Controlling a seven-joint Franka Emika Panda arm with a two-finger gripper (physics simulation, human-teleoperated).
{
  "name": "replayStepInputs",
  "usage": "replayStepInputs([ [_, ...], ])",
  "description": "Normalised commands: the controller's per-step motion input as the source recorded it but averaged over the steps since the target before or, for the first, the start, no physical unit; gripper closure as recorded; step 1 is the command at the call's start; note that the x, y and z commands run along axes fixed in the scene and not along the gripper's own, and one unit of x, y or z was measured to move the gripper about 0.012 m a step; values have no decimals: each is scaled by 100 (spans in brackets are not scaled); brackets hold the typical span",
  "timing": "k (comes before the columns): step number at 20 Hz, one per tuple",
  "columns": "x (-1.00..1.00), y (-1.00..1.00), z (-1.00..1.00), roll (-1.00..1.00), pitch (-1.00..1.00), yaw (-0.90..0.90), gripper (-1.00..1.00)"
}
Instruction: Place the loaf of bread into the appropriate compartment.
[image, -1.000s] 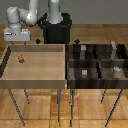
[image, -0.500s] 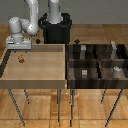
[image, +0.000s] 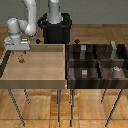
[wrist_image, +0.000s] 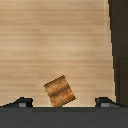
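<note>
The loaf of bread (image: 21, 59) is a tiny orange-brown lump lying on the floor of the light tan tray (image: 40, 75), near its far corner at the exterior view's left. My gripper (image: 20, 50) hangs just above it, open. In the wrist view the loaf of bread (wrist_image: 60, 91) lies tilted on the pale wood, between my two dark fingertips (wrist_image: 22, 102), and nothing is gripped. The dark brown divided box (image: 97, 61) with its four compartments stands at the exterior view's right, well away from the gripper.
Small grey blocks (image: 85, 73) sit in the cells of the divided box. The robot's black base (image: 55, 30) stands behind the tray. The tray's dark side wall (wrist_image: 120, 50) shows in the wrist view. Both containers rest on thin-legged stands.
My gripper has come down over the tray's far corner, closer to the loaf. The loaf has not moved.
</note>
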Motion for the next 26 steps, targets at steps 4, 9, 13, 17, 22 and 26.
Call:
replayStepInputs([
  [4,0,0,-75,0,0,0,-100],
  [9,0,0,-80,0,0,0,100],
  [13,0,0,0,0,0,0,100],
  [17,0,0,25,0,0,0,100],
  [22,0,0,100,0,0,0,100],
  [26,0,0,100,0,0,0,100],
])
